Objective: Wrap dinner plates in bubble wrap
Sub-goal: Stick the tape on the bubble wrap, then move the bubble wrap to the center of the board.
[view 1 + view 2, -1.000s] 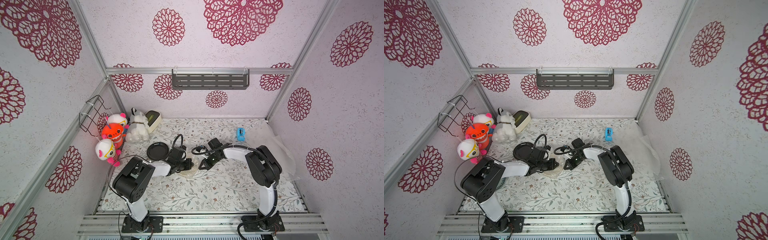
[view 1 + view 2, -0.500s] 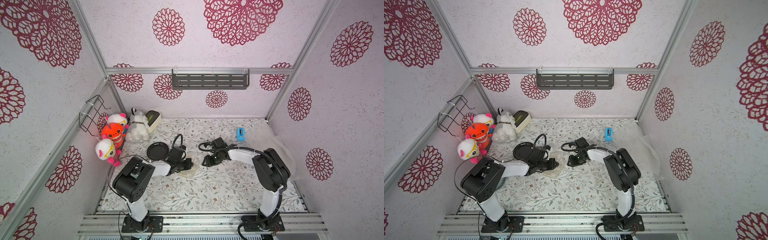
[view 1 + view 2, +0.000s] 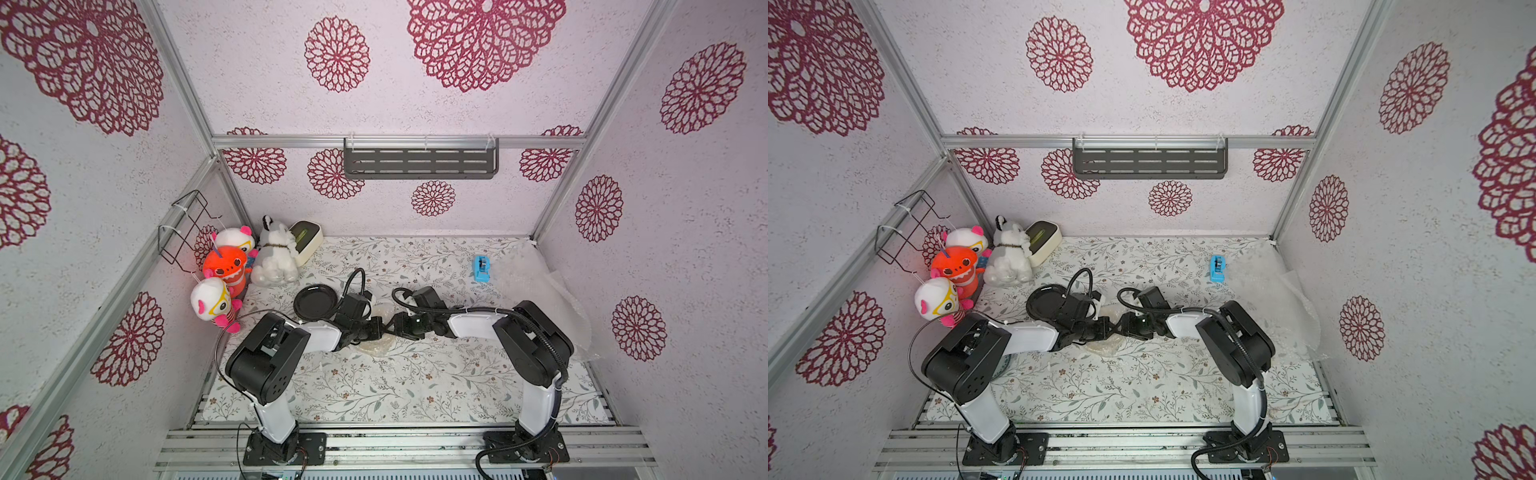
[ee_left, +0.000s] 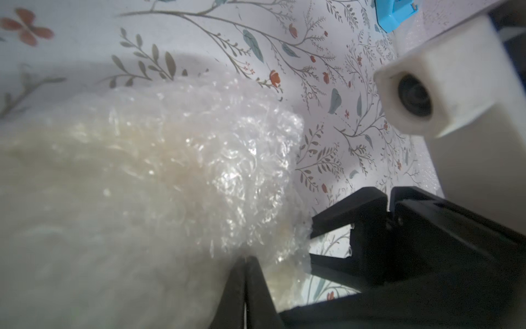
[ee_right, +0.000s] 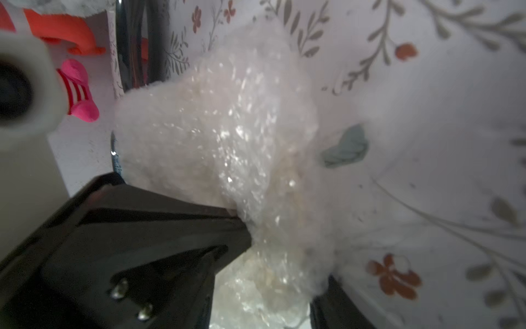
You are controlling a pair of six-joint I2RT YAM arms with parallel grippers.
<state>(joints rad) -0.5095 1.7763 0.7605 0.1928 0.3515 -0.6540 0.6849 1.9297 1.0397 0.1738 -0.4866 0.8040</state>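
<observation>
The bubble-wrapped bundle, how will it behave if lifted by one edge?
Probably floppy at the edges: the bubble-wrapped bundle looks crinkled and loose where the left gripper pinches it. The film may slip or unfold, since nothing visibly fastens it. Its cream-tinted middle hints at something rigid inside, so likely breakable.

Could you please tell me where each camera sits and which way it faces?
Top views: high behind the left arm and right arm, both whole, looking down toward the back wall.
Left wrist: low over the table, facing the bubble wrap bundle; left pincer shut on it, right pincer open opposite.
Right wrist: facing the same bundle from opposite; both own fingers show.
Shared: both wrist views show the bundle.
</observation>
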